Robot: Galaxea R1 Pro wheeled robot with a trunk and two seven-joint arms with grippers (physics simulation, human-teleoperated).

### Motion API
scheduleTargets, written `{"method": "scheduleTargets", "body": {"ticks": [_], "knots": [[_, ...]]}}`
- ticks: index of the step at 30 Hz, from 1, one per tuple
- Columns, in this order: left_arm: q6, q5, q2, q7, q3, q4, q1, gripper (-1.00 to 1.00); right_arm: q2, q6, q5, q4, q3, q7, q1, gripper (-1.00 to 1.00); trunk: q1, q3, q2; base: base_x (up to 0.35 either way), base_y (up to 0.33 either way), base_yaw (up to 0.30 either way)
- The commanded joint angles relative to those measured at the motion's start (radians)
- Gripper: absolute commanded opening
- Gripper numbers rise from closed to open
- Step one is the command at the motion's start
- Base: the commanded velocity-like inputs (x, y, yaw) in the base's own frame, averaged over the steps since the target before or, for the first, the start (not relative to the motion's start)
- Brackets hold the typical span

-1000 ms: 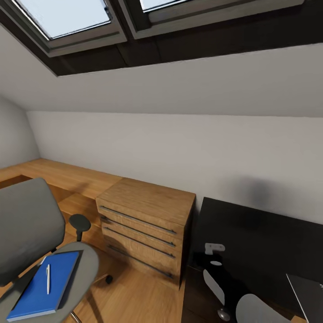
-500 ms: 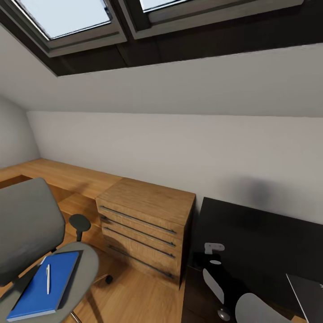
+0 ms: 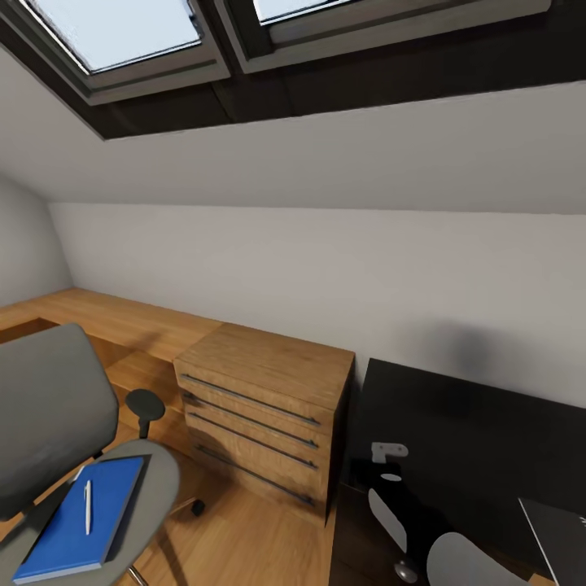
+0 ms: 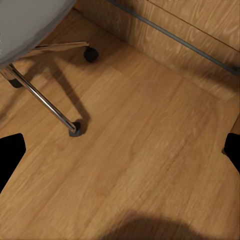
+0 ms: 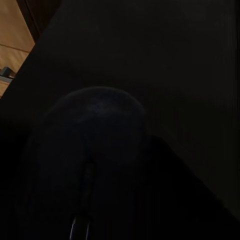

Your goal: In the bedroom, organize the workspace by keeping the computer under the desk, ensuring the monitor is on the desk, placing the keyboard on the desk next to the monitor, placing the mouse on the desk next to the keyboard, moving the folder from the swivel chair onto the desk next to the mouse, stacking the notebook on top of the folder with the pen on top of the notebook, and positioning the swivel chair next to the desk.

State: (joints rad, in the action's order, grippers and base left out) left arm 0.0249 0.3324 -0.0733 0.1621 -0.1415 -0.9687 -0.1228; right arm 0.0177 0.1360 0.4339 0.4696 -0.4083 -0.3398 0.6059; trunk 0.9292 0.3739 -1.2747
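Left gripper (image 4: 120, 155) stood with its fingers wide apart in the left wrist view — dark fingertips (image 4: 11, 157) at either edge, nothing between them but bare wooden floor (image 4: 150, 150), the swivel chair's castor (image 4: 74, 129) and the drawer unit (image 4: 200, 30) beyond. Right wrist view was almost wholly dark; I could not tell how that claw stood. Head view: a blue notebook (image 3: 69, 521) lay on the swivel chair (image 3: 49, 423) seat with the pen (image 3: 88, 506) on top — open floor ran between chair and drawer unit, and the desk (image 3: 106, 317) stretched along the wall.
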Motion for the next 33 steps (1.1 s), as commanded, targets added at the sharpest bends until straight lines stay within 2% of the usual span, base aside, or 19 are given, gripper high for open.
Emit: {"method": "scheduleTargets", "body": {"ticks": [1, 5, 7, 10, 11, 13, 16, 20, 23, 26, 27, 28, 31, 33], "knots": [[0.003, 0.010, -0.001, 0.008, -0.005, -0.001, 0.000, 1.00, -0.001, 0.011, 0.014, -0.003, -0.007, -0.004, 0.000, -1.00, -0.004, -0.002, 0.007, 0.000, 0.000, 0.000], [0.003, 0.010, -0.001, 0.008, -0.006, -0.001, 0.000, 1.00, -0.004, 0.010, 0.013, 0.011, -0.006, -0.006, 0.000, -1.00, -0.019, -0.015, 0.035, 0.000, 0.000, 0.000], [0.003, 0.009, -0.001, 0.009, -0.006, -0.001, 0.000, 1.00, -0.006, 0.015, 0.013, 0.063, -0.008, -0.010, 0.000, -1.00, -0.027, -0.021, 0.049, 0.000, 0.000, 0.000], [0.003, 0.009, -0.001, 0.011, -0.006, -0.002, 0.000, 1.00, -0.034, 0.110, 0.013, 0.273, -0.007, -0.017, -0.008, -1.00, -0.038, -0.030, 0.070, 0.000, 0.000, 0.000], [0.003, 0.009, -0.001, 0.011, -0.006, -0.002, 0.000, 1.00, -0.041, 0.131, 0.013, 0.310, -0.006, -0.020, -0.012, -1.00, -0.042, -0.033, 0.077, 0.000, 0.000, 0.000], [0.003, 0.009, -0.001, 0.011, -0.007, -0.002, 0.000, 1.00, -0.075, 0.193, 0.028, 0.479, 0.002, -0.039, -0.066, -1.00, -0.050, -0.040, 0.091, -0.130, 0.000, 0.000], [0.003, 0.009, -0.001, 0.011, -0.007, -0.002, 0.000, 1.00, -0.094, 0.216, 0.061, 0.587, 0.018, -0.064, -0.119, -1.00, -0.061, -0.049, 0.112, -0.269, 0.000, 0.000], [0.002, 0.008, -0.001, 0.011, -0.007, 0.000, 0.000, 1.00, -0.109, 0.226, 0.087, 0.643, 0.031, -0.079, -0.142, -1.00, -0.077, -0.062, 0.140, -0.321, 0.000, 0.000], [0.000, 0.009, -0.002, 0.011, -0.008, 0.005, 0.000, 1.00, -0.112, 0.227, 0.098, 0.670, 0.078, -0.082, -0.149, -1.00, -0.088, -0.071, 0.161, -0.338, 0.000, 0.000], [-0.003, 0.011, -0.002, 0.011, -0.007, 0.007, 0.000, 1.00, -0.112, 0.227, 0.135, 0.706, 0.117, -0.086, -0.156, -1.00, -0.100, -0.080, 0.182, -0.340, 0.000, 0.000], [-0.004, 0.011, -0.002, 0.011, -0.007, 0.009, 0.000, 1.00, -0.112, 0.227, 0.168, 0.720, 0.132, -0.102, -0.160, -1.00, -0.103, -0.084, 0.189, -0.340, 0.000, 0.000], [-0.004, 0.011, -0.002, 0.011, -0.007, 0.009, 0.000, 1.00, -0.112, 0.226, 0.178, 0.724, 0.135, -0.116, -0.161, -1.00, -0.107, -0.087, 0.196, -0.337, 0.000, 0.000], [-0.007, 0.011, -0.001, 0.011, -0.007, 0.010, 0.000, 1.00, -0.112, 0.222, 0.195, 0.732, 0.141, -0.158, -0.162, -1.00, -0.119, -0.096, 0.217, -0.215, 0.000, 0.000], [-0.007, 0.010, 0.000, 0.009, -0.007, 0.036, 0.000, 1.00, -0.113, 0.221, 0.198, 0.734, 0.160, -0.169, -0.163, -1.00, -0.119, -0.096, 0.217, -0.006, 0.000, -0.099]]}}
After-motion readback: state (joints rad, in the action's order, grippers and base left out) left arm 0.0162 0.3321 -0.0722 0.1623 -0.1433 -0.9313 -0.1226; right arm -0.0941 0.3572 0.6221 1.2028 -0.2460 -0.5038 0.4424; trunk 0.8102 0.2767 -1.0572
